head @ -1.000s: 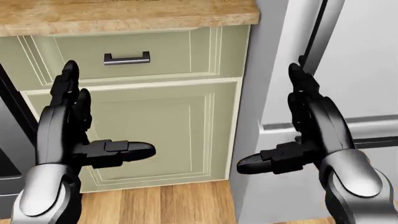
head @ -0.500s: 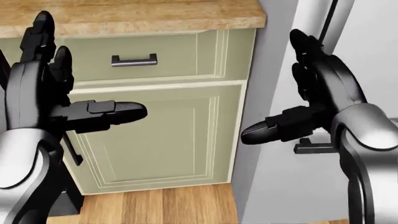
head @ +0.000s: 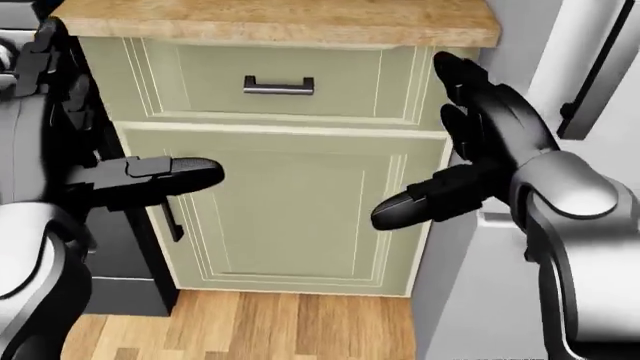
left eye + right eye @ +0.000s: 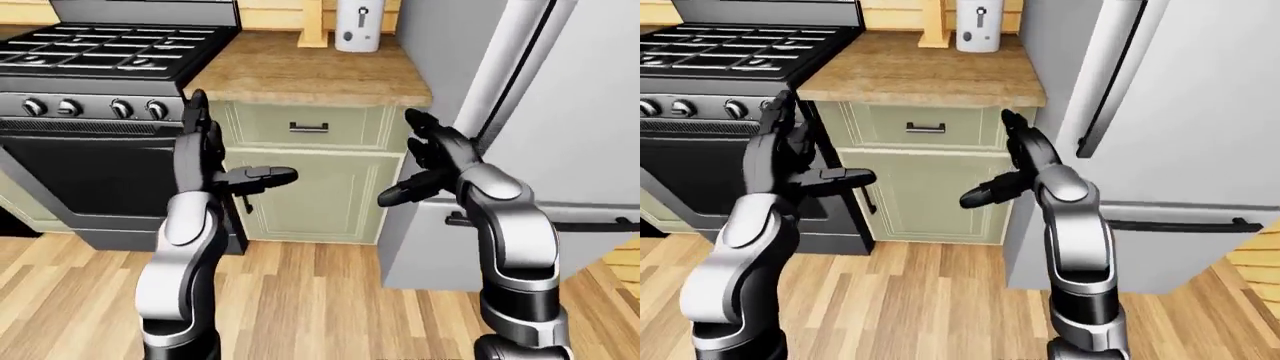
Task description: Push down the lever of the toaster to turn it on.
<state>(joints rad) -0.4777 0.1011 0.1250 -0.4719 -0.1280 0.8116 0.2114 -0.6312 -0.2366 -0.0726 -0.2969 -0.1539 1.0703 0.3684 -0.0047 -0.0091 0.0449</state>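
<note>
Left-eye view takes in most of the kitchen: a black stove (image 4: 110, 67) at the left, a green cabinet (image 4: 310, 180) under a wooden counter (image 4: 300, 75) in the middle, and a grey fridge (image 4: 560, 112) at the right. At the far edge of the counter, near the top of this view, stands a small white appliance (image 4: 357, 28) with a dark slot and a spot on its face. It may be the toaster, but it is too small to tell, and no lever can be made out on it.

Both arms are raised ahead of the cabinet and well short of the counter's far edge. The left hand (image 4: 205, 161) is held upright with its fingers spread and its thumb (image 4: 262, 175) pointing toward the cabinet door; it holds nothing. The right hand (image 4: 432, 154) is likewise spread wide and empty, its thumb (image 3: 420, 202) pointing inward just beside the fridge's edge.

My reading is that the robot is on the approach and the pressing step is not yet begun. The next move calls for stepping closer to the counter, lifting one hand above the countertop, finding the lever on the white appliance and setting a fingertip on top of it before pressing down.
</note>
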